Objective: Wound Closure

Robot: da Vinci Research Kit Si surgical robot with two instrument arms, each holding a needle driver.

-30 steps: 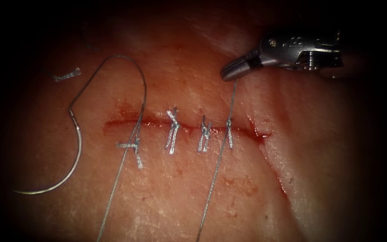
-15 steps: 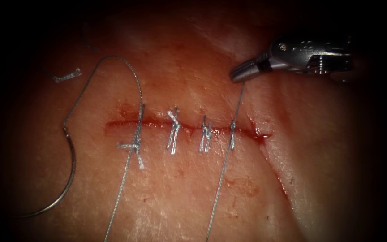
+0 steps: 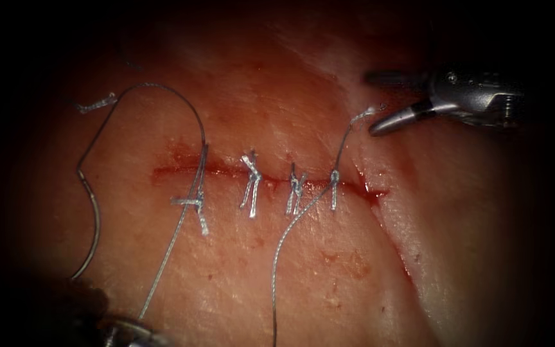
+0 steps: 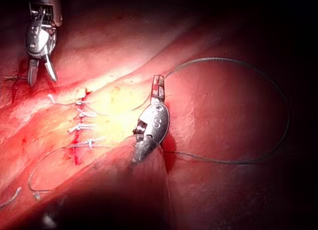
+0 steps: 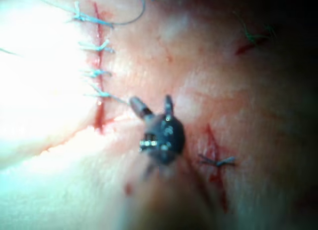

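Now slack: the right tool (image 3: 370, 104) has let go the thread (image 3: 276, 257) it held taut above the rightmost stitch (image 3: 334, 177).
Its jaws stand apart, grasping nothing. The left tool (image 4: 158, 88) is clenched on the strand running from the needle (image 3: 95, 225), which lies loose on the tissue (image 3: 258, 283) left of the cut (image 3: 226, 175), not in it. Any trimming, I judge, calls for finding that short free end.
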